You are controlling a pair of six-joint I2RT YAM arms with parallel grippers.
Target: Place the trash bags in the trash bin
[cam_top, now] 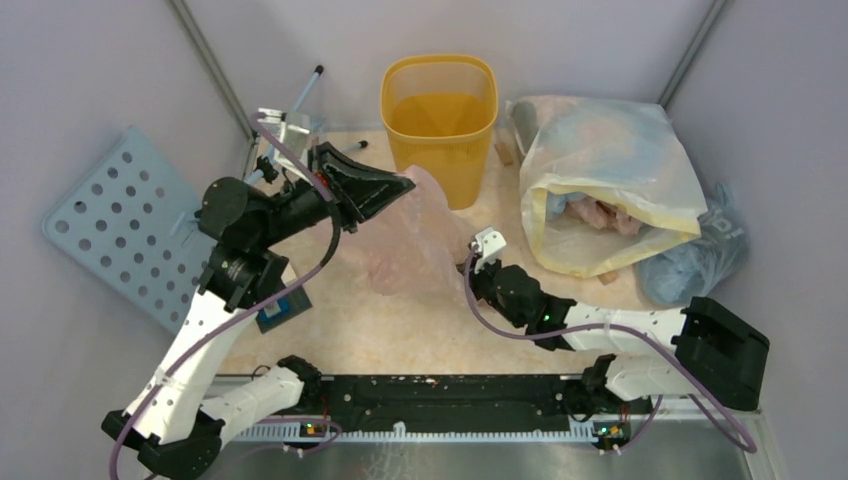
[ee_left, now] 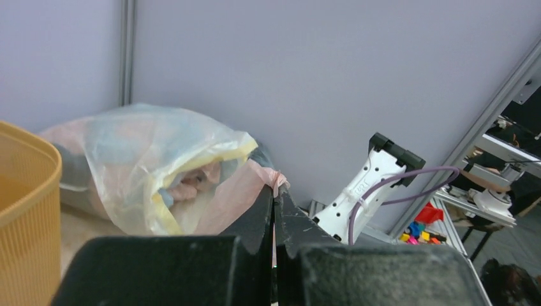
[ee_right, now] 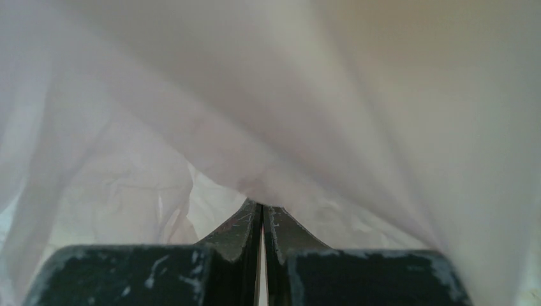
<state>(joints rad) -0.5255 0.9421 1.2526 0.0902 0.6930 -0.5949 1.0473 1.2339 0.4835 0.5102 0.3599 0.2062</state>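
Observation:
The pale pink trash bag (cam_top: 415, 235) hangs spread over the table's middle, just in front of the yellow-orange trash bin (cam_top: 441, 120). My left gripper (cam_top: 405, 183) is shut on the bag's upper left edge, lifted beside the bin; a pink fold (ee_left: 268, 175) sticks out above the closed tips (ee_left: 275, 191). My right gripper (cam_top: 468, 262) is shut on the bag's lower right edge, low over the table. In the right wrist view the film (ee_right: 268, 115) fills the frame and drapes over the closed tips (ee_right: 262, 205). The bin's rim (ee_left: 32, 159) shows at left in the left wrist view.
A large whitish-yellow sack (cam_top: 600, 180) with stuff inside lies right of the bin. A grey-blue plastic bag (cam_top: 695, 255) sits beside it at the right wall. A perforated pale blue panel (cam_top: 120, 225) leans at the left. Pale blue rods with black end caps show behind my left arm.

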